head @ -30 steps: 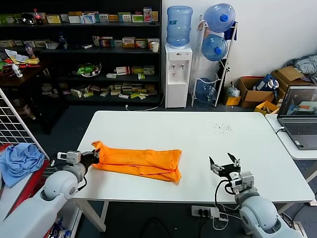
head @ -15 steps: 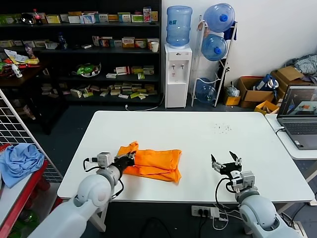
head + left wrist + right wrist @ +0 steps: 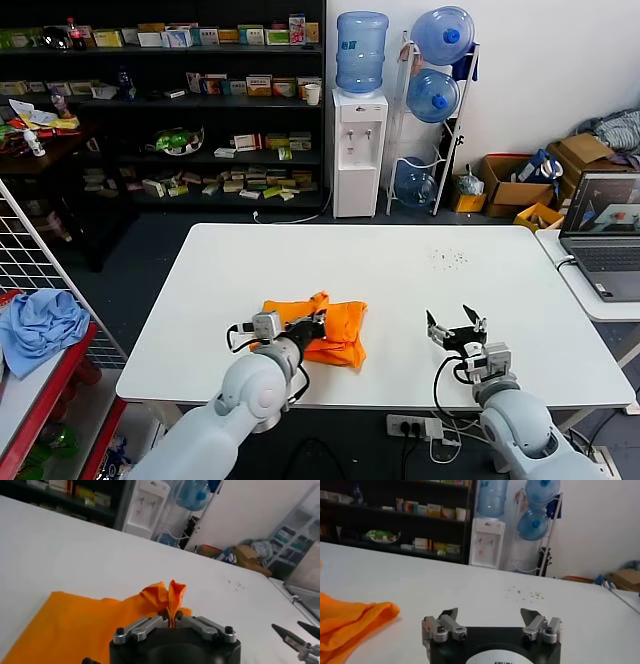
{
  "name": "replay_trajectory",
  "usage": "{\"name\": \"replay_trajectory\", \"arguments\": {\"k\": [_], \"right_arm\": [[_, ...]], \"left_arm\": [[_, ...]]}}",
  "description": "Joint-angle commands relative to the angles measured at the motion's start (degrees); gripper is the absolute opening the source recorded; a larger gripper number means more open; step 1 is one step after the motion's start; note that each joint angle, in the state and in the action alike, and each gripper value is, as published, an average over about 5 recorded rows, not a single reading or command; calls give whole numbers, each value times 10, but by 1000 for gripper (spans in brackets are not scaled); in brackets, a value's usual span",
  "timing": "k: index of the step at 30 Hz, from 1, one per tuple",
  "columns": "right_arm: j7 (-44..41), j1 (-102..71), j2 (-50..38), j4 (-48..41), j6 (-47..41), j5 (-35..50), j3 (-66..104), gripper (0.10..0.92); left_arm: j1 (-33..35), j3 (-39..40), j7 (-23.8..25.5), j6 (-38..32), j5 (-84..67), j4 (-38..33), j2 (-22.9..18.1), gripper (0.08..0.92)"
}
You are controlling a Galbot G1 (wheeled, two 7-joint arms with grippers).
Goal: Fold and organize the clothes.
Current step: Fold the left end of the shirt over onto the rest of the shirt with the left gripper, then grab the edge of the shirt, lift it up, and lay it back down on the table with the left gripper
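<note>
The bright orange T-shirt [image 3: 338, 330] lies folded in a compact bundle on the white table [image 3: 400, 270], near its front edge. My left gripper [image 3: 312, 326] is shut on a bunched fold of the orange T-shirt [image 3: 169, 596], holding it over the bundle's middle. In the left wrist view the pinched cloth stands up between the closed jaws. My right gripper [image 3: 453, 328] stands open to the right of the T-shirt, apart from it, with nothing between its fingers. In the right wrist view the T-shirt [image 3: 350, 622] shows off to one side of the right gripper [image 3: 490, 617].
A laptop [image 3: 605, 230] sits on a side table at the right. A light blue cloth [image 3: 40, 325] lies on a rack at the left. Behind the table stand shelves [image 3: 160, 100], a water dispenser [image 3: 358, 150] and a bottle rack [image 3: 435, 110].
My left gripper has carried the T-shirt's left end to the right across the table, folding the long strip over itself into a short bundle. The right gripper has stayed in place.
</note>
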Motion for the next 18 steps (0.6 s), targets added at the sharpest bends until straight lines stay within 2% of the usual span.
{"name": "replay_trajectory", "arguments": {"k": [1, 5, 12, 15, 18], "right_arm": [[2, 6, 2, -8, -2, 0, -3, 823], [2, 9, -2, -5, -5, -3, -6, 823], [-4, 13, -5, -5, 1, -32, -13, 823], [-6, 14, -5, -2, 1, -36, -13, 823], [-17, 13, -5, 2, 0, -33, -7, 823]], "left_arm": [[-24, 33, 25, -22, 42, 80, -78, 147], [-15, 27, 28, -49, 51, 77, -80, 257], [11, 5, 24, -108, 37, 8, -54, 456], [23, -14, 29, -115, 39, -11, -15, 542], [35, -36, 54, -111, 44, -22, 50, 629]]}}
